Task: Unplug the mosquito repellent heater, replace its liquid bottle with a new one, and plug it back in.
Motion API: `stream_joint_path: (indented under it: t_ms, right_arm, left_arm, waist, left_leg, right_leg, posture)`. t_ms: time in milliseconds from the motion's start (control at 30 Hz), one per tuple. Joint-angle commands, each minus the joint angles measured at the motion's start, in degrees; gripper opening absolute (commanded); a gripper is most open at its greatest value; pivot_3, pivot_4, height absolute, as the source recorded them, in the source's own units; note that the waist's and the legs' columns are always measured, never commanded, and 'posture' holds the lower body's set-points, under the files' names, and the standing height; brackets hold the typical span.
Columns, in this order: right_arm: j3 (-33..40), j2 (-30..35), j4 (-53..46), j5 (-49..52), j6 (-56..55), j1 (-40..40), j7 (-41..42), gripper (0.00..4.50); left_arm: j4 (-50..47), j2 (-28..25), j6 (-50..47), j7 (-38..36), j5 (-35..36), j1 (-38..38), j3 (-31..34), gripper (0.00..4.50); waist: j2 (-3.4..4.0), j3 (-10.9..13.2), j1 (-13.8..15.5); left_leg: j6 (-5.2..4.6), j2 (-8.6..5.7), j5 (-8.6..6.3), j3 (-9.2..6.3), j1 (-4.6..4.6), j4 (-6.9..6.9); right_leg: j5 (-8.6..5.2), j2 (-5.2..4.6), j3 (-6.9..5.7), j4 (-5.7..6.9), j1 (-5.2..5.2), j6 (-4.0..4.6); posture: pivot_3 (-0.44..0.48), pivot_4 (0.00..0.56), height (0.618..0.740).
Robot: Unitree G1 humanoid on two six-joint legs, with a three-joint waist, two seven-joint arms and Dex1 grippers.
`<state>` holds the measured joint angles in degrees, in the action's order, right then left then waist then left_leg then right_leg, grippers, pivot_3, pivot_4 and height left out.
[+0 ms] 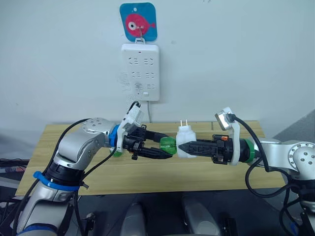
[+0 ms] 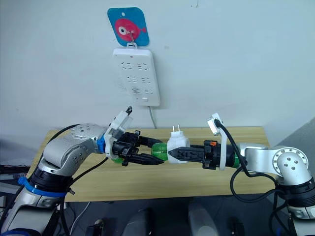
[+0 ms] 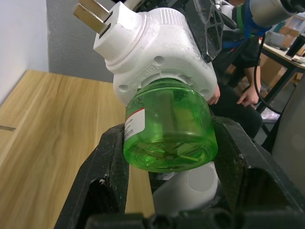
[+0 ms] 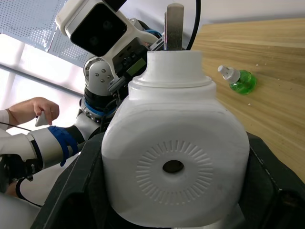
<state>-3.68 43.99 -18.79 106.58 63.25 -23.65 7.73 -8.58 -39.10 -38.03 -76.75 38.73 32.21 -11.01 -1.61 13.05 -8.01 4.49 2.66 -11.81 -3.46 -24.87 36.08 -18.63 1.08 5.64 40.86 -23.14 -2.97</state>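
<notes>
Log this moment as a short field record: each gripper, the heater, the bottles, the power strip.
left gripper: shut on the green bottle
right gripper: shut on the mosquito repellent heater
heater: unplugged, held above the wooden table, prongs up, green bottle at its base
second green bottle: standing on the table
power strip: on the wall, sockets empty

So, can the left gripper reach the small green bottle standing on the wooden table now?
Probably not yet: the left gripper is shut on the green bottle attached to the white heater; the spare bottle stands unobstructed.
</notes>
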Motion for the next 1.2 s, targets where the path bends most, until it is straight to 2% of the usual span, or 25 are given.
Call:
stream_joint_path:
  t_ms: [33, 100, 133, 200, 300, 400, 567, 700, 1000, 1200]
  right_arm:
    - [0.76, -0.7, -2.75, 3.14, -0.74, -0.53, 2.48, 3.02]
    - [0.84, -0.71, -2.53, 3.38, -1.07, -0.4, 2.18, 3.02]
    - [0.9, -0.68, -2.45, 3.54, -1.23, -0.3, 2.04, 3.02]
    - [1.05, -0.59, -2.29, 3.94, -1.56, -0.04, 1.73, 3.02]
    - [1.2, -0.37, -2.19, 4.2, -1.88, 0.23, 1.5, 3.02]
    - [1.26, -0.17, -2.17, 4.2, -2.19, 0.43, 1.39, 3.02]
    - [1.34, -0.21, -1.84, 3.6, -2.33, 0.43, 1.49, 3.02]
    - [1.3, -0.01, -1.61, 3.1, -2.29, 0.27, 1.85, 3.02]
    - [1.4, -0.09, -1.26, 2.83, -2.72, 0.34, 1.27, 3.02]
    - [1.53, 0.06, -0.48, 2.57, -2.71, 0.39, 1.05, 3.02]
  left_arm:
    - [0.12, 0.9, 4.48, 0.97, -3.3, -0.06, 0.46, 2.23]
    - [0.85, 1.45, 8.3, 1.67, -6.28, -0.71, 0.26, 2.23]
    - [1.3, 1.6, 11.36, 1.17, -7.84, -1.34, 0.16, 2.58]
    - [2.8, 2.28, 23.51, 0.82, -13.44, -3.28, 0.2, 3.24]
    - [4.53, 4.31, 36.08, 1.94, -17.66, -5.74, 1.73, 4.2]
    - [4.82, 7.02, 44.94, 4.57, -19.18, -8.43, 3.52, 4.21]
    - [3.76, 11.08, 53.75, 9.06, -19.79, -10.81, 5.7, 4.21]
    - [3.21, 10.36, 58.73, 7.82, -18.79, -13.16, 6.09, 4.21]
    - [0.01, 7.88, 58.04, 7.51, -15.32, -16.79, 6.53, 4.21]
    - [-3.33, 8.15, 55.28, 9.31, -14.87, -16.22, 5.39, 4.21]
  waist:
    - [0.0, 0.0, 0.05]
    - [0.0, 0.0, 0.07]
    - [0.0, 0.0, 0.08]
    - [0.0, 0.0, 0.06]
    - [0.0, 0.0, 0.1]
    - [0.0, 0.0, 0.29]
    - [0.0, 0.0, 0.53]
    - [0.0, 0.0, 0.45]
    - [0.0, 0.0, 0.26]
    - [0.0, 0.0, 0.25]
  left_leg:
    - [0.0, 0.0, 0.0, 0.0, 0.0, 0.0]
    - [0.0, 0.0, 0.0, 0.01, 0.0, 0.0]
    - [0.0, -0.01, 0.0, 0.02, 0.0, 0.0]
    - [0.0, -0.01, 0.0, 0.04, 0.0, 0.01]
    - [0.0, 0.0, 0.0, 0.1, 0.03, 0.0]
    - [0.0, -0.01, 0.0, 0.1, 0.0, 0.01]
    - [0.0, -0.06, 0.0, 0.12, -0.02, 0.04]
    - [0.0, -0.04, 0.0, 0.12, -0.01, 0.05]
    - [0.0, -0.04, 0.0, 0.11, -0.01, 0.06]
    - [0.0, -0.04, 0.0, 0.1, -0.01, 0.06]
  right_leg:
    - [0.02, 0.0, 0.0, 0.0, 0.0, 0.03]
    - [0.03, -0.01, 0.01, -0.01, 0.0, 0.06]
    - [0.03, -0.02, 0.03, -0.01, 0.0, 0.05]
    - [0.04, -0.02, 0.04, -0.01, 0.0, 0.06]
    - [0.14, -0.03, 0.09, -0.01, 0.0, 0.24]
    - [0.14, -0.06, 0.09, -0.04, 0.0, 0.24]
    - [0.14, -0.11, 0.09, -0.03, 0.0, 0.24]
    - [0.15, -0.09, 0.09, 0.0, 0.0, 0.24]
    - [0.14, -0.09, 0.09, 0.0, 0.01, 0.23]
    - [0.14, -0.09, 0.08, -0.01, 0.01, 0.23]
  posture:
    - [-0.168, 0.211, 0.725]
    - [-0.165, 0.211, 0.725]
    - [-0.165, 0.211, 0.725]
    - [-0.165, 0.211, 0.725]
    - [-0.165, 0.213, 0.725]
    - [-0.163, 0.212, 0.725]
    - [-0.159, 0.211, 0.725]
    - [-0.159, 0.211, 0.725]
    - [-0.158, 0.213, 0.725]
    - [-0.157, 0.213, 0.725]
